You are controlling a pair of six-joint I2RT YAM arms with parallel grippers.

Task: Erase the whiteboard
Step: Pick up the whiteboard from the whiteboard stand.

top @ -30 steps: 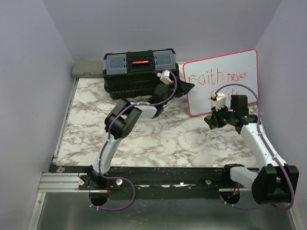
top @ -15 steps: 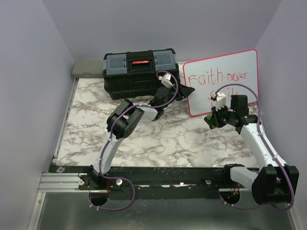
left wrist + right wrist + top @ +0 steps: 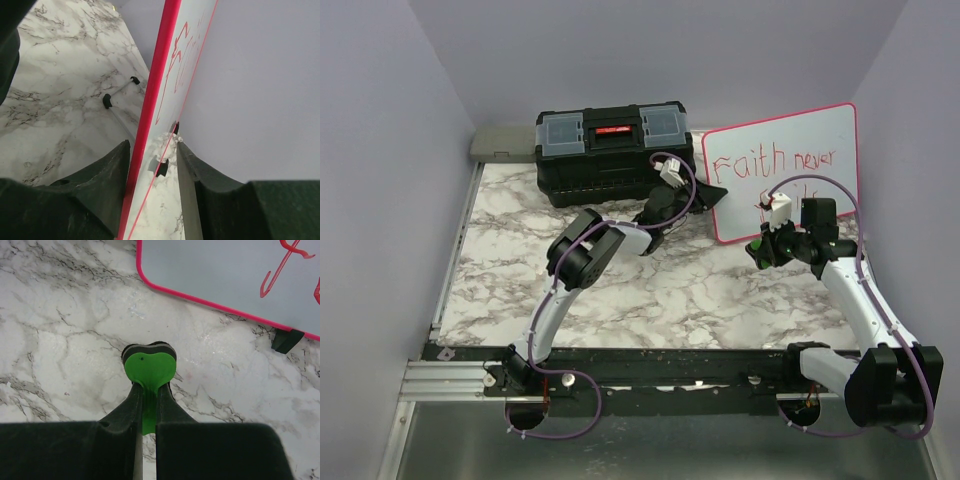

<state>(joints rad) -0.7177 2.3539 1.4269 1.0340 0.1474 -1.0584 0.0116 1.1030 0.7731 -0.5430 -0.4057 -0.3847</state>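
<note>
Black toolbox [image 3: 610, 150], just one, sits back-left of the left claw [image 3: 152, 145]. That claw's fingers straddle the left rim of the single whiteboard [image 3: 830, 150], with the pink-red edge between them. Can't tell if they're actually pinching it or just sitting around it. The board stands on its long edge just right of that claw, long axis running left to right, written face toward the arm bases, red handwriting [image 3: 750, 160] right way up. The right claw [image 3: 149, 385] hovers in front of the board's lower edge, apart from it, clenched on one green heart-shaped eraser [image 3: 150, 367] over the marble table [image 3: 520, 230].
</note>
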